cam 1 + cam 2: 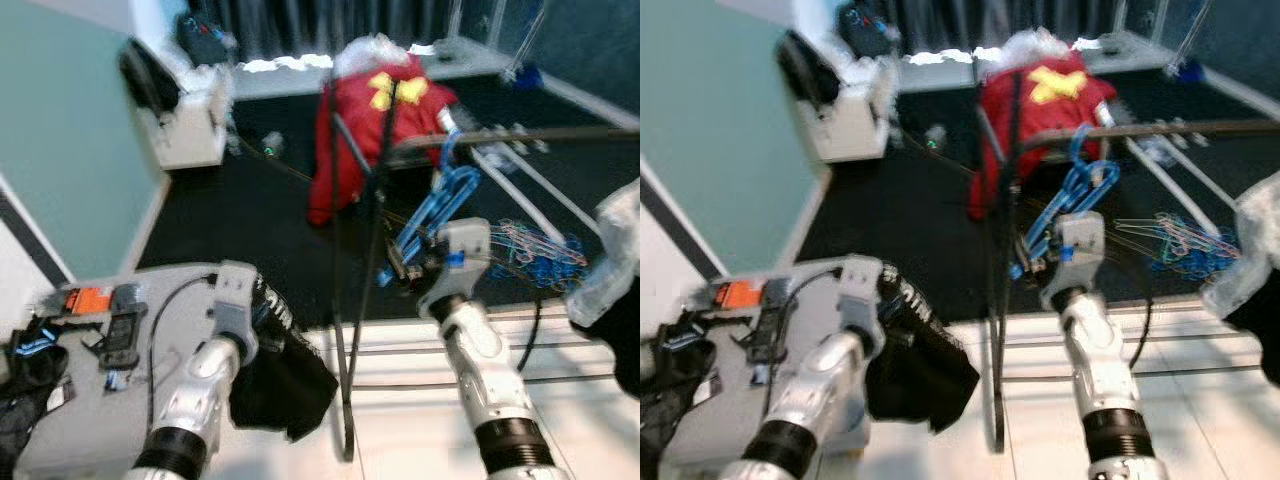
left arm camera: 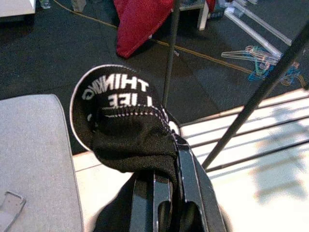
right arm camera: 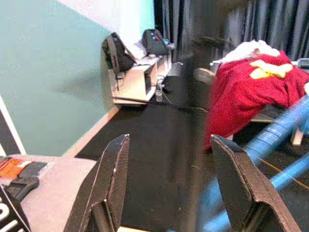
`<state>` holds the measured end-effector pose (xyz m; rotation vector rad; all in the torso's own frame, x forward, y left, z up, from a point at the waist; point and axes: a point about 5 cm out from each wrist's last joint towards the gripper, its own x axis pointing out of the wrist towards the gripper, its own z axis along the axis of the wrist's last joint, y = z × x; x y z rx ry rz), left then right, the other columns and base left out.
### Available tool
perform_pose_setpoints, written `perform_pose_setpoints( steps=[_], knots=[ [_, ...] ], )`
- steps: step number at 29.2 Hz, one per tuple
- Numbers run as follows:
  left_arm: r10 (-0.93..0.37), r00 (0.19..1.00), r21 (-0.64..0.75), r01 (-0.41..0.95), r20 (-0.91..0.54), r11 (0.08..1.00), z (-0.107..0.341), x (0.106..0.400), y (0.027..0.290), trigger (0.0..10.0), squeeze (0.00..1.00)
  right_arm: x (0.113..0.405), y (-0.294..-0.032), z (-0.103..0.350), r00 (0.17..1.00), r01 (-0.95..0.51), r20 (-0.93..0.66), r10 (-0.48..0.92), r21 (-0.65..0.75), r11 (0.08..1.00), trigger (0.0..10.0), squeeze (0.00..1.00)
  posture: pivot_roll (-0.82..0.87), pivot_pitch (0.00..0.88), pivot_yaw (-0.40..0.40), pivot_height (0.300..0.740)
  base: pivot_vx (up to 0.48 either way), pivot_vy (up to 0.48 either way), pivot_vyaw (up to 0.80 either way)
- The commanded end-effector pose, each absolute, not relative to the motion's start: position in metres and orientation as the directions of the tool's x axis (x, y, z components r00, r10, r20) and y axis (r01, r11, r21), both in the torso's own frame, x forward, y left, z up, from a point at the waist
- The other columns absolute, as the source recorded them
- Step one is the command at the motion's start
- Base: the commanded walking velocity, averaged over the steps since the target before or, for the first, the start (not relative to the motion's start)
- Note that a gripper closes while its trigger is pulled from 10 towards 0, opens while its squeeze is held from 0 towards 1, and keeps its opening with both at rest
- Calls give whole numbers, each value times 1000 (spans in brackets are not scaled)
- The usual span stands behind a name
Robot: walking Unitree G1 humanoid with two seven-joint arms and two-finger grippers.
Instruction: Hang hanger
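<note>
The left end effector sits low beside the grey tabletop, its 2 black fingers clamped on a black garment with white lettering that drapes over them. The right arm reaches forward and up, its right end effector at the lower ends of the blue hangers; its 2 fingers stand wide apart. The hangers hang bunched on the dark rail of the clothes rack, count unclear. 1 red garment lies beyond, and a tangle of spare hangers rests on the black floor.
</note>
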<state>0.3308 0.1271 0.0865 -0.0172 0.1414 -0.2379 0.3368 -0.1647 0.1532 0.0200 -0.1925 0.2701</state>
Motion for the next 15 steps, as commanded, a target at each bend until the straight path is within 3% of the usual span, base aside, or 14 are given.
perform_pose_setpoints(
  steps=[1, 8, 15],
  knots=[
    [-237, 962, -14, 238, -137, 971, 88, 332, 126, 10000, 0, 337, -164, 154, 945, -270, 193, 263, 13, 963, 10000, 0, -154, 14, 26, 740, 0, -480, 0],
    [-260, 955, 14, 264, -142, 964, 86, 331, 121, 10000, 0, 337, -164, 153, 946, -269, 193, 260, 18, 963, 10000, 0, -153, 5, 28, 740, 0, -480, 0],
    [-250, 958, 6, 254, -142, 967, 86, 332, 120, 10000, 0, 337, -165, 154, 946, -268, 195, 259, 22, 963, 10000, 0, -155, 5, 30, 740, 0, 0, 0]
  ],
)
